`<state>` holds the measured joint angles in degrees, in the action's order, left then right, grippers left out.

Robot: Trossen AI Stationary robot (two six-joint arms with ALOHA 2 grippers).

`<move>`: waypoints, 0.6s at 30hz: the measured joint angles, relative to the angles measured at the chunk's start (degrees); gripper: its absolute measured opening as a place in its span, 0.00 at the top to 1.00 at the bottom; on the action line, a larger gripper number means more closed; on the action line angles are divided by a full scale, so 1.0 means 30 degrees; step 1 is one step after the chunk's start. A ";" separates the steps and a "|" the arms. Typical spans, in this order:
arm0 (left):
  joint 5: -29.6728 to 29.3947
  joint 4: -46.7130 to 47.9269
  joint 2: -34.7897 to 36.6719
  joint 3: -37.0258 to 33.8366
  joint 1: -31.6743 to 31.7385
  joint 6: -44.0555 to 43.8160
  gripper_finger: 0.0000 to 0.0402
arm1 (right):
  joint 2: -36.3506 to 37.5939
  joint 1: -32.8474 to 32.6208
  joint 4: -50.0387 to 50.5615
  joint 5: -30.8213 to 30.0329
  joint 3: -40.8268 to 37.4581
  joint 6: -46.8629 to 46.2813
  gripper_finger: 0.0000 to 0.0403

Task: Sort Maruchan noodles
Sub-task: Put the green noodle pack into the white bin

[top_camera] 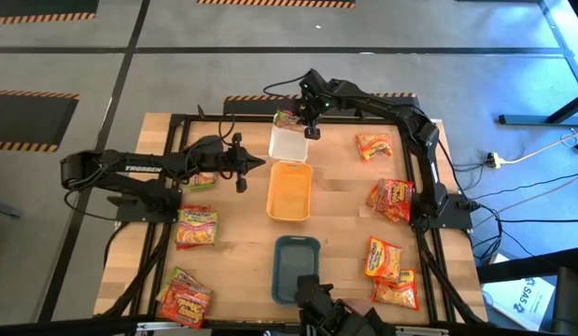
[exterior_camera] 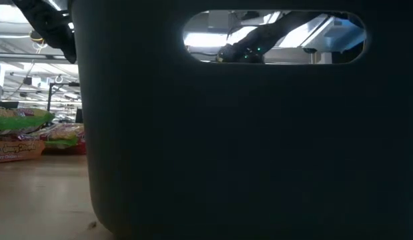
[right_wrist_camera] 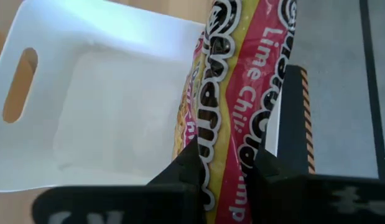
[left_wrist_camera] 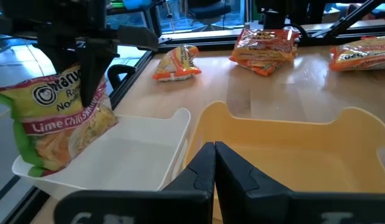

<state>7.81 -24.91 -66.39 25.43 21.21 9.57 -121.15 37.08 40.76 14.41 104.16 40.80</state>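
Note:
A green-pink Maruchan noodles packet (left_wrist_camera: 58,118) hangs over the far end of the white tray (top_camera: 290,147), with my right gripper (top_camera: 310,126) shut on it. My left gripper (top_camera: 258,164) is shut and holds nothing. It hovers just left of where the white tray meets the orange tray (top_camera: 289,191). Other noodle packets lie flat on the table: orange and red ones (top_camera: 391,198) on the right, green-pink and red ones (top_camera: 196,227) on the left. My right gripper pinches the packet's upper part (right_wrist_camera: 226,140) between its two fingers (left_wrist_camera: 92,74), one on each flat face. The fingers slant down from above. The packet hangs tilted below them, its lower end (left_wrist_camera: 37,165) at the white tray's far wall; whether it touches there I cannot tell.
A teal tray (top_camera: 296,266) stands near the front edge, and its dark wall (exterior_camera: 246,147) fills most of the low view. Loose packets lie at the front right (top_camera: 389,275), front left (top_camera: 184,299) and far right (top_camera: 373,145). Black frame rails (top_camera: 172,187) border the tabletop.

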 joint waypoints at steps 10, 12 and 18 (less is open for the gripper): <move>0.0229 0.0000 -0.0007 0.0000 -0.0015 -0.0061 1.00 | -0.1229 -0.0137 -0.0188 -0.0670 0.0000 -0.0436 0.83; 0.0235 0.0000 -0.0007 0.0000 -0.0015 -0.0103 1.00 | -0.1419 -0.0255 -0.0207 -0.1278 0.0000 -0.0437 0.80; 0.0228 0.0000 -0.0007 0.0000 -0.0015 -0.0125 1.00 | -0.1463 -0.0249 -0.1013 -0.1987 0.0000 -0.0490 0.65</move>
<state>8.49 -24.91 -66.41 25.43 21.17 9.19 -125.54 36.33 37.72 8.45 104.16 39.33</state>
